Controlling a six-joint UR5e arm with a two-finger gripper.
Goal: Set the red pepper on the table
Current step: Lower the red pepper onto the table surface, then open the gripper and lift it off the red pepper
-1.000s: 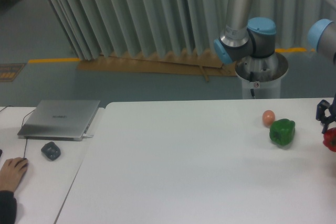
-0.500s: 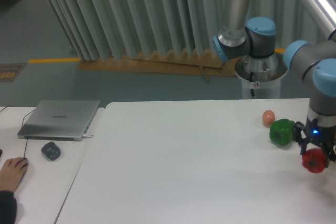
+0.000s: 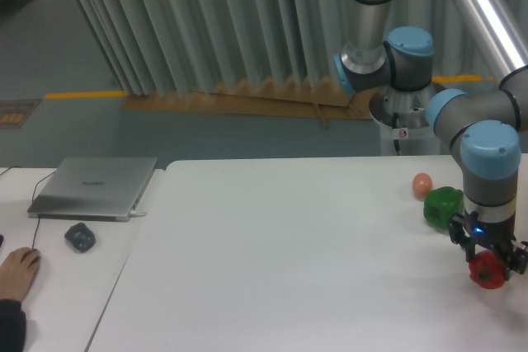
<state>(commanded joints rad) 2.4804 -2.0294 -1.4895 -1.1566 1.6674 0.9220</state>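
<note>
Grey-and-blue UR5e arm
Its tubular links were silver-grey with light-blue joint caps; a dark gripper sat under the wrist, where a small blue light glowed; the base carried a small label.

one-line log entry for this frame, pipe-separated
phase: carrying | gripper: shut on red pepper | location: right side of table, in front of green pepper | released: no

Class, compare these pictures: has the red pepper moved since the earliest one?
Yes. The red pepper, in the hand, has travelled left and slightly down in the picture, now sitting nearer the unmoved green pepper.
</note>
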